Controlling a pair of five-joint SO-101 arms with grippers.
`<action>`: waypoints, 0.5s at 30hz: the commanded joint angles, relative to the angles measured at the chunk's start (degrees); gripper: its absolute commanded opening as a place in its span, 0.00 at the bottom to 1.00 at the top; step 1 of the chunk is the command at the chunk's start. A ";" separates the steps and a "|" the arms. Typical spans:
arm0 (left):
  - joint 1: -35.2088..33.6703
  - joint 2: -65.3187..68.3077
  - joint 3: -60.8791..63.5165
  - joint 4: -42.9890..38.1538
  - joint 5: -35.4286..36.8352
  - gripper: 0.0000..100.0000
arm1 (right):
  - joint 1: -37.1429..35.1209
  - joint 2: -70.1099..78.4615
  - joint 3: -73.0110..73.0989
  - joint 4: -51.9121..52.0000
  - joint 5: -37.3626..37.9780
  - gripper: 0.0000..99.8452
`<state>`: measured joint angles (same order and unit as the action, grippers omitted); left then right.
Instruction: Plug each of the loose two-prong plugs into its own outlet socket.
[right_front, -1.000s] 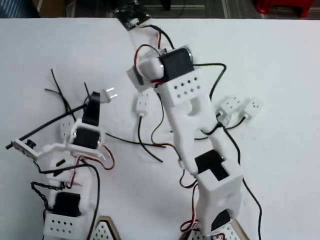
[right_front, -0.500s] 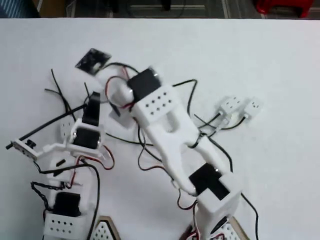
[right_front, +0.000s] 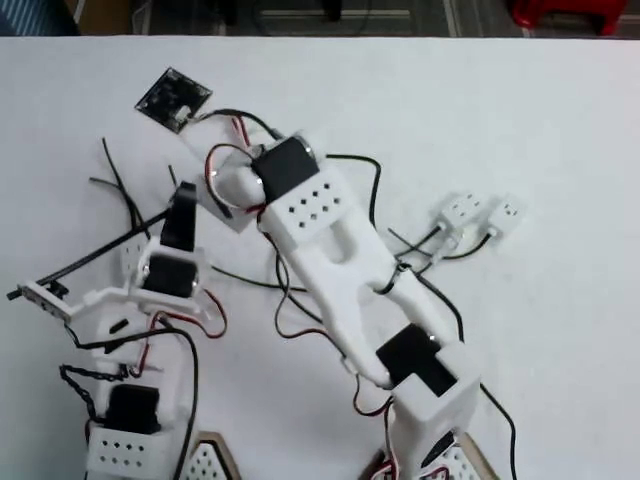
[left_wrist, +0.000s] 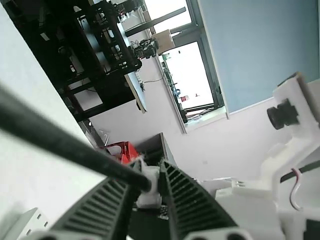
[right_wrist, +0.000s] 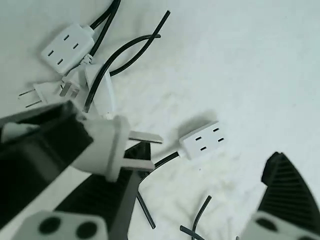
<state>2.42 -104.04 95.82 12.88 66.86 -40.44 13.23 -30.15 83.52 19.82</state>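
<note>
The right arm lies slantwise across the middle of the table, its head just beside the left gripper, barring the straight way from there to the sockets on the right. Black cables sprawl on that gripper's other side. Bare table runs along the far edge and down the right side. Between the right gripper's wide-apart fingers lies another socket, with the held plug at the gap's edge.
</note>
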 joint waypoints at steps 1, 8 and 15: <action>0.66 -0.22 -0.44 -0.88 0.44 0.03 | -0.04 -0.75 -6.24 -1.98 0.26 0.36; 0.66 -0.22 -0.44 -0.88 0.44 0.03 | -0.04 -0.66 -9.05 -1.63 0.26 0.36; 0.66 -0.22 -0.44 -0.88 0.44 0.03 | 1.36 -1.01 -8.97 -0.57 0.26 0.36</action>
<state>2.33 -104.84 95.56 12.35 66.95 -40.09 13.41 -35.25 83.52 19.91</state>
